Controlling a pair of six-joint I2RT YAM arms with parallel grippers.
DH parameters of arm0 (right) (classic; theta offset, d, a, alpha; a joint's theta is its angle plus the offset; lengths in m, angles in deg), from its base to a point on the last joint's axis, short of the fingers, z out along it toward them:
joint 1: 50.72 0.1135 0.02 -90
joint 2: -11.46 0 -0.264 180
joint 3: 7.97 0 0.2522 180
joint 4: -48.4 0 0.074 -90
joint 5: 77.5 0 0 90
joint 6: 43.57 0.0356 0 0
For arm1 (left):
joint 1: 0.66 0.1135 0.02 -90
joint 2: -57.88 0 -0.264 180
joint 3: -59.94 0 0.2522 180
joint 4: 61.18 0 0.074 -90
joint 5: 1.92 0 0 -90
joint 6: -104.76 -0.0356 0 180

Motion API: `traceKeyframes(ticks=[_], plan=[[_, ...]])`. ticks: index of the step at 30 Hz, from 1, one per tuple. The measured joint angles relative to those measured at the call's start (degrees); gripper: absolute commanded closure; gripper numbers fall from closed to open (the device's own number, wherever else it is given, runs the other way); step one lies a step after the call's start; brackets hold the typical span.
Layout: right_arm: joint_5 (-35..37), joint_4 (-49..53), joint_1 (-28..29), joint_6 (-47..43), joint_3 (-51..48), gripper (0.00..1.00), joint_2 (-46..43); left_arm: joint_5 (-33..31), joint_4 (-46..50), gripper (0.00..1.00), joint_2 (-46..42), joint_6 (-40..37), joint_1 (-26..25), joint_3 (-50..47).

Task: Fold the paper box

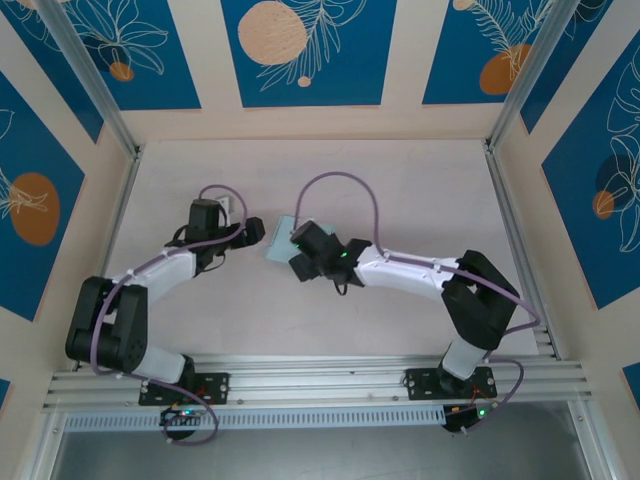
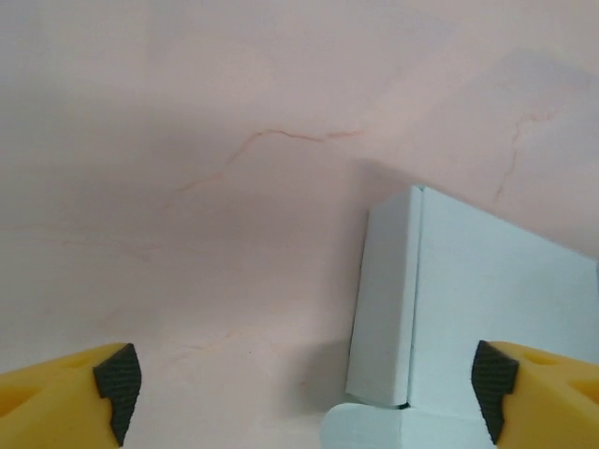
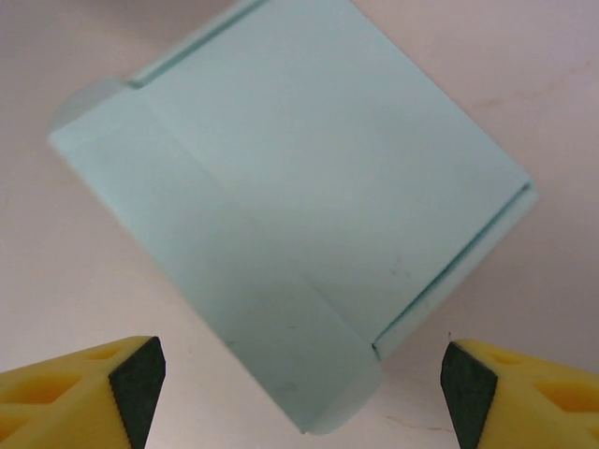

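Note:
The paper box (image 1: 279, 240) is a pale light-blue, shallow folded box lying flat on the table between my two grippers. In the left wrist view the paper box (image 2: 468, 299) sits to the right, one side wall facing me and a rounded tab at the bottom. My left gripper (image 2: 304, 393) is open, and the box's near corner lies a little beyond its fingers without touching them. In the right wrist view the paper box (image 3: 299, 178) lies diagonally, lid flap folded over. My right gripper (image 3: 302, 393) hangs open above its near corner, both fingertips well apart from the card.
The table (image 1: 400, 190) is a pale pinkish surface with faint cracks. Aluminium rails (image 1: 120, 220) run along both sides and the near edge. Both arms (image 1: 420, 270) reach in towards the middle, and the left gripper (image 1: 250, 232) and right gripper (image 1: 303, 250) are close together.

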Motion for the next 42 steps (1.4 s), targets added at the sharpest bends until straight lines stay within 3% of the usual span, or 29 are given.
traceKeyframes(ticks=[5, 12, 25, 32, 42], plan=[[10.1, 2.6, 5.7, -8.7, 4.3, 0.21, 7.6, -1.0, 0.0, 0.00, -4.0, 0.4, 1.6, -1.6], [16.6, 5.0, 6.7, -14.4, 8.1, 0.27, 16.5, -1.4, 0.0, 0.00, -6.0, 1.2, 2.9, -3.7], [17.8, 3.0, 4.1, -18.3, 11.3, 0.78, 17.7, -1.4, 0.0, 0.00, -6.0, 1.7, 3.7, -4.3], [18.9, 2.1, 3.6, -21.0, 12.5, 1.00, 17.7, -1.4, 0.0, 0.00, -6.3, 1.7, 4.0, -4.3], [17.9, 4.2, 3.2, -22.6, 16.0, 1.00, 17.7, -1.4, 0.0, 0.00, -8.1, 1.7, 4.5, -4.3]])
